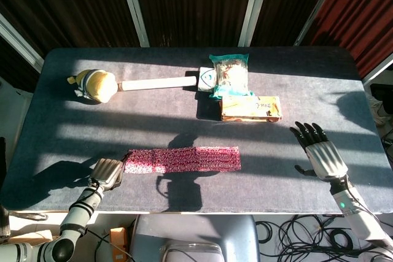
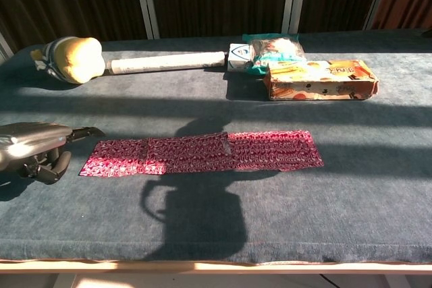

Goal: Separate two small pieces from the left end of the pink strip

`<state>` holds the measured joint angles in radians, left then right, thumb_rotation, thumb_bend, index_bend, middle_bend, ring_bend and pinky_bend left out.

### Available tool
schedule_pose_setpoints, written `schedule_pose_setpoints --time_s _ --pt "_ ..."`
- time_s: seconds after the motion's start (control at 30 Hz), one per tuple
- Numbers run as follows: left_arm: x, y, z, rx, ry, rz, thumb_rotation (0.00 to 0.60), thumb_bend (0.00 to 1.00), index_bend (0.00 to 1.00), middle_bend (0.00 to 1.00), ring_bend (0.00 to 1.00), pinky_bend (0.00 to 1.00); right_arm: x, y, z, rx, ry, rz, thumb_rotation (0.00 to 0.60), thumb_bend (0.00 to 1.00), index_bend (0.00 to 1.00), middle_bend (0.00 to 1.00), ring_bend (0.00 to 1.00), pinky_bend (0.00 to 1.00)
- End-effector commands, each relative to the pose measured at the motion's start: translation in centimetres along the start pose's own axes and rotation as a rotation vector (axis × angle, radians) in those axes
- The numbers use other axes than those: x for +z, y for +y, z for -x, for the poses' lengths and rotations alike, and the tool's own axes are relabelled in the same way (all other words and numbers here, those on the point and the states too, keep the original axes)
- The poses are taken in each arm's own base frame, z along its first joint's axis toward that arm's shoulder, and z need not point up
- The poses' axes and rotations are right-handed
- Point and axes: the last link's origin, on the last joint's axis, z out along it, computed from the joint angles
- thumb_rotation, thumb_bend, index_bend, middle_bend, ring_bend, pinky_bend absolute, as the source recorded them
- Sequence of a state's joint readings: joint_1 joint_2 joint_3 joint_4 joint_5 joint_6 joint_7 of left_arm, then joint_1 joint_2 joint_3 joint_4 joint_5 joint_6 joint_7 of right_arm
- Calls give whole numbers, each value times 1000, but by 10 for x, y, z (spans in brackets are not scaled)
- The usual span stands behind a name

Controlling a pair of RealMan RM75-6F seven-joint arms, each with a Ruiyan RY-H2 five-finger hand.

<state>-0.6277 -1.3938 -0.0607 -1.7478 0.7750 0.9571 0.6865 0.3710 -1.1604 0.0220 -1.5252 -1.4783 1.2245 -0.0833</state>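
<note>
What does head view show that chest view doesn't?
Head only: the right robot hand, fingers spread, holding nothing, well clear of the strip. Chest only: a side-on look at the left robot hand beside the pink strip, its fingers curled under. Both: the left robot hand, strip, orange box, snack bag, white roll and yellow plush toy.

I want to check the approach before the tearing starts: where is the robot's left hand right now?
In both views the left hand sits low at the table's near left, just beside the left end of the pink patterned strip.
</note>
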Motion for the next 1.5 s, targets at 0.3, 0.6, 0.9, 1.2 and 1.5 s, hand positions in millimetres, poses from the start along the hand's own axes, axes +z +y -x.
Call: schedule_pose_setpoints --time_s 0.3,0.6,0.9,1.2,1.5 --pt "1 12 10 21 -55 21 600 1000 76 1000 1000 1000 3 0 5 -1 -24 13 600 105 0 0 0 47" --pt "6 12 14 45 -70 8 600 1000 93 1000 1000 1000 2 1 7 -4 -38 12 600 104 0 0 0 47" --pt "10 -1 13 48 -73 -52 600 999 113 1000 1000 1000 1 2 9 -6 -48 15 600 105 0 0 0 47" --pt "25 -32 2 8 -71 -178 600 999 119 1000 1000 1000 0 1 10 -9 -57 13 600 105 0 0 0 47" --pt "24 -44 -10 -53 -40 -199 600 999 115 1000 1000 1000 1 -1 11 -9 -59 15 600 105 0 0 0 48"
